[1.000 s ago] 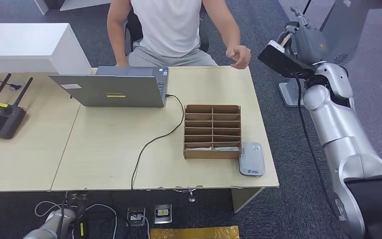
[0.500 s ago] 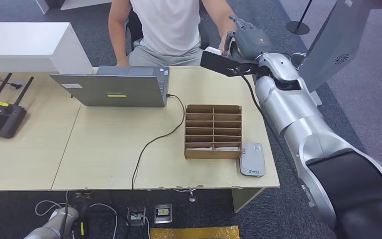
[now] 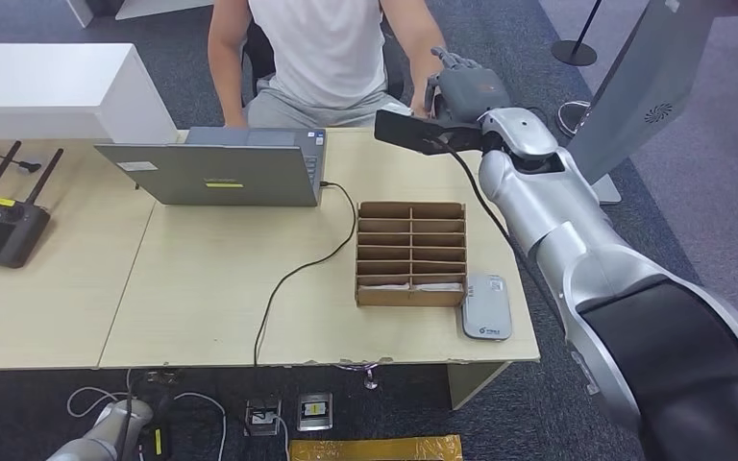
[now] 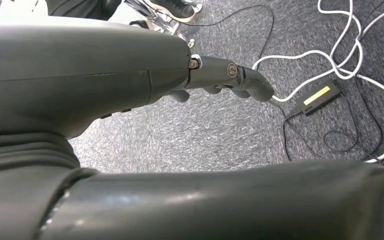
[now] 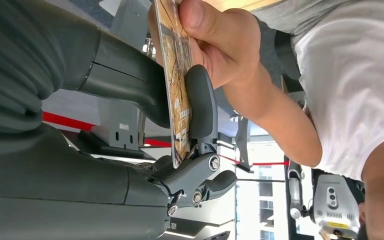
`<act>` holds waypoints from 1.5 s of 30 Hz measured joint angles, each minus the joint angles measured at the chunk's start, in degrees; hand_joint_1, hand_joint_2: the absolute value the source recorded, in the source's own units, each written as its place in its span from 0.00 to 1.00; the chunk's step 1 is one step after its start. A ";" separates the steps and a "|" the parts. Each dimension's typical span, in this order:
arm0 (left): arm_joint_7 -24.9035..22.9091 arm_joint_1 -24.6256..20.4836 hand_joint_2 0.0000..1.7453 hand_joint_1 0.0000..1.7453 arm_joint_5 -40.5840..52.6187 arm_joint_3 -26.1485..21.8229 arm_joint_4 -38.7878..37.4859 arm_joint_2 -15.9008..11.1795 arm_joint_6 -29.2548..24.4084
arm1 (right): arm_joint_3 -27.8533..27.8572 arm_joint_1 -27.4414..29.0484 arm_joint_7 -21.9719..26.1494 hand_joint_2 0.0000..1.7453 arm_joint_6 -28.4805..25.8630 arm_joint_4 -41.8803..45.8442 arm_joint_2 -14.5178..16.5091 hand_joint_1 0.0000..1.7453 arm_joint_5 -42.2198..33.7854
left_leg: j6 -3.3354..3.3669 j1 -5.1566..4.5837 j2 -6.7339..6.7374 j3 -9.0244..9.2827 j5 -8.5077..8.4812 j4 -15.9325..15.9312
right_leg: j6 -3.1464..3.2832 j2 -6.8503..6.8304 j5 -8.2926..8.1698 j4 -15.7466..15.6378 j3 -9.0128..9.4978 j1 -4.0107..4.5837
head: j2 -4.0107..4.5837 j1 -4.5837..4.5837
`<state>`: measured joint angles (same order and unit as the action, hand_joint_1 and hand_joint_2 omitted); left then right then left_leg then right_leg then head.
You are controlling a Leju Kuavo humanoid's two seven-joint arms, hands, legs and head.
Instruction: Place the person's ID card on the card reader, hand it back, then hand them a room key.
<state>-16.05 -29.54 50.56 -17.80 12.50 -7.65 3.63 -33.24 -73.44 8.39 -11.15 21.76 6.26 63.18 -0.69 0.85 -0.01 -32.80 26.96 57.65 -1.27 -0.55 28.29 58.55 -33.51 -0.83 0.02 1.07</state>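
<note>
1. Silver right arm reaches across the far right corner of the desk (image 3: 202,288), with the right hand (image 3: 466,91) up at about 1 o'clock in the head view, right in front of the seated person (image 3: 322,48).
2. Right wrist view: ID card (image 5: 176,80) is pinched between the robot's thumb and a finger, and the person's hand (image 5: 215,40) is gripping the same card at its other end. So both are holding it.
3. Card reader (image 3: 486,307) sits on the desk at roughly 5 o'clock, touching the right side of the cardboard slot box (image 3: 410,253).
4. Left hand (image 4: 220,82) hangs low over grey carpet and cables, fingers extended, holding nothing.
5. Laptop (image 3: 213,171) is at 11 o'clock and a black controller (image 3: 0,226) at 9.
</note>
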 joint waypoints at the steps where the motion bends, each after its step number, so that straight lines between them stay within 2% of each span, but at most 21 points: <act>1: -0.01 0.00 0.00 0.00 0.00 0.04 0.00 0.00 0.00 | -0.02 0.00 -0.03 1.00 -0.03 -0.12 0.01 1.00 0.05 | 0.00 0.00 0.00 0.00 0.00 0.00 | 0.00 0.00 0.00 0.00 0.00 0.00 | 0.00 0.01; 6: -0.03 0.00 0.00 0.00 0.03 0.08 0.00 0.00 0.00 | -0.09 -0.03 -0.42 1.00 -0.21 -0.75 0.05 1.00 0.10 | 0.00 0.00 -0.01 0.00 0.00 0.00 | 0.00 -0.01 0.00 0.00 0.00 0.00 | 0.00 0.01; 7: -0.07 0.00 0.00 0.00 0.03 0.09 0.00 0.00 0.00 | -0.09 -0.03 -0.64 1.00 -0.25 -0.91 0.05 0.95 0.09 | 0.00 0.00 -0.01 0.00 0.00 0.00 | 0.00 -0.01 0.00 -0.01 0.00 0.00 | 0.00 0.01; 8: -0.13 0.00 0.00 0.00 0.04 0.09 0.00 0.00 -0.01 | -0.09 -0.04 -0.87 1.00 -0.28 -1.07 0.04 0.82 0.09 | 0.00 0.00 -0.01 0.00 0.00 0.00 | 0.00 -0.01 0.00 -0.01 0.00 0.00 | 0.00 0.01; 10: -0.43 -0.01 0.00 0.00 -0.01 0.09 0.00 0.00 -0.15 | -0.09 -0.06 -1.17 1.00 -0.31 -1.40 0.01 0.40 0.05 | 0.00 0.00 -0.01 0.00 0.00 0.00 | 0.00 0.00 0.00 -0.01 -0.01 0.00 | 0.00 0.01; 11: -0.60 -0.01 0.00 0.00 -0.10 0.09 0.00 0.00 -0.37 | -0.09 -0.09 -1.21 1.00 -0.31 -1.56 -0.01 0.25 0.02 | 0.00 0.00 -0.01 0.01 0.00 0.01 | 0.00 0.00 0.00 -0.01 -0.01 0.00 | 0.00 0.01; 12: -0.80 -0.01 0.00 0.00 -0.28 0.08 0.00 0.00 -0.72 | -0.09 -0.12 -1.22 1.00 -0.31 -1.72 -0.04 0.17 -0.03 | 0.00 0.00 0.00 0.01 0.00 0.01 | 0.00 0.01 0.00 -0.01 -0.01 0.00 | 0.00 0.01; 16: -1.59 0.12 0.00 0.00 -1.96 -0.02 0.00 -0.01 -3.11 | -0.09 -0.18 -1.26 1.00 -0.62 -2.41 -0.20 0.02 -0.14 | 0.00 0.00 0.01 0.01 0.00 0.01 | 0.00 0.03 0.00 0.00 -0.01 0.00 | 0.00 0.00; 22: -1.41 1.49 0.00 0.00 -7.16 -1.20 0.00 -0.34 -8.40 | -0.09 -0.17 -1.65 1.00 -1.11 -3.28 -0.33 0.00 -0.17 | 0.00 0.00 0.01 0.01 0.00 0.00 | 0.00 0.04 0.00 0.00 0.00 0.00 | 0.00 0.01; 27: 2.07 4.69 0.00 0.00 -12.34 -3.38 0.00 -0.63 -12.46 | -0.05 -0.07 -2.38 1.00 -1.42 -3.66 -0.72 0.00 -0.08 | -0.01 0.00 0.07 0.01 0.01 0.00 | 0.00 0.10 0.00 -0.01 -0.03 0.00 | 0.00 0.00; 31: 3.21 6.71 0.00 0.00 -13.44 -4.91 0.00 -0.84 -13.08 | -0.03 0.00 -2.37 1.00 -1.63 -3.95 -1.34 0.00 0.03 | 0.00 -0.01 0.07 0.00 0.01 0.00 | 0.00 0.07 0.00 -0.02 -0.04 -0.01 | 0.00 0.01; 40: 4.35 8.28 0.00 0.00 -15.75 -7.15 -0.01 -1.32 -13.23 | 0.11 0.04 -2.91 1.00 -2.37 -4.04 -1.93 0.00 -0.30 | -0.01 0.00 0.07 0.01 0.01 0.00 | 0.00 0.10 0.00 0.00 -0.03 0.00 | 0.00 0.00; 45: 7.44 11.35 0.00 0.00 -20.18 -9.57 -0.06 -2.55 -12.28 | 2.06 -1.17 -1.95 1.00 -4.15 -4.04 -3.73 0.00 -5.21 | -0.01 0.00 0.08 0.00 0.02 0.01 | 0.00 0.08 0.00 -0.01 -0.06 -0.01 | 0.00 -0.01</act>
<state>-8.61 -18.19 30.37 -27.37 12.44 -10.20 -8.65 -31.18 -74.62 6.45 -15.30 17.73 2.53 57.97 -0.69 0.85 0.07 -32.81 26.98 57.66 -1.27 -0.47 28.29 58.54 -33.56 -0.84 0.02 1.06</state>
